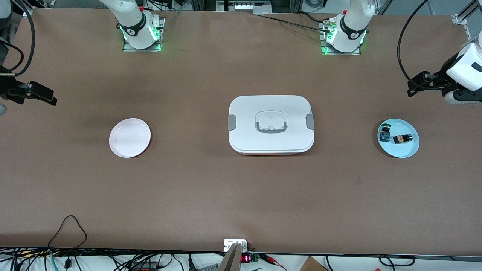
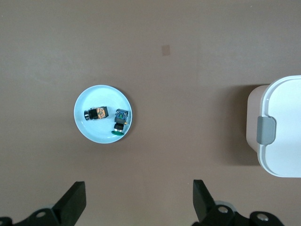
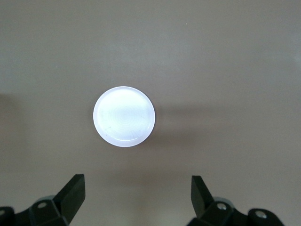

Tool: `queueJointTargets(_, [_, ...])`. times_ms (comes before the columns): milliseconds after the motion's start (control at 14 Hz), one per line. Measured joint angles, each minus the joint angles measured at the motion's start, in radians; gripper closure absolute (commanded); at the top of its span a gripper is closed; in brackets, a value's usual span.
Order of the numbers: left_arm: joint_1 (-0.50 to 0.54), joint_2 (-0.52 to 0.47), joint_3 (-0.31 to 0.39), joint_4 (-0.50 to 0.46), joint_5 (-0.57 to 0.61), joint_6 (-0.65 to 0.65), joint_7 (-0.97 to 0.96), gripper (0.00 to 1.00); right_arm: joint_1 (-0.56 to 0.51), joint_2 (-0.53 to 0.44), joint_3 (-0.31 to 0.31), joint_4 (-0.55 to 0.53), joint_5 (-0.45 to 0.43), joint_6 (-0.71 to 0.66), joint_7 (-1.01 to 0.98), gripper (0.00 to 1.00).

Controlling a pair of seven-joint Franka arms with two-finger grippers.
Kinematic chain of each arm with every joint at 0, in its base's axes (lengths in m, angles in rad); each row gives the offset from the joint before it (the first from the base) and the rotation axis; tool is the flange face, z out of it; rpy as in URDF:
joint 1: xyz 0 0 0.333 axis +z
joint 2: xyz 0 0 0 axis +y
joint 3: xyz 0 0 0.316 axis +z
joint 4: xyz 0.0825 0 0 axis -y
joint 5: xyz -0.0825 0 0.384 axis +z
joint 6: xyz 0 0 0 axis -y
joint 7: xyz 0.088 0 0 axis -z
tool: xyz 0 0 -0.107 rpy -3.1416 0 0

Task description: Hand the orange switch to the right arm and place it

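We are looking at a brown table carrying three main things that are no part of the job. A white lidded box with grey side clips is sitting at the middle, a recessed grey handle lying flat in its lid. Toward the right arm's end, well apart from the box, a pale pink plate is lying bare. Toward the left arm's end, a light blue plate is holding a small blue-and-green part. Black cables are trailing along the table edge nearest the front camera.
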Motion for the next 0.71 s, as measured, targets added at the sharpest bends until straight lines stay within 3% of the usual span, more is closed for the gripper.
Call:
queueJointTargets(214, [0.016,0.048,0.01,0.023,0.0,-0.012,-0.001,0.0,0.0,0.0,0.0,0.0,0.0,0.0,0.0,0.0])
queueJointTargets(500, [0.12,0.154,0.018,0.024,0.007,-0.009,0.002,0.0,-0.001,0.0,0.0,0.0,0.0,0.0,0.0,0.0])
queueJointTargets(714, [0.19,0.263,0.02,0.018,0.072,0.095,0.009,0.0,-0.001,0.0,0.0,0.0,0.0,0.0,0.0,0.0])
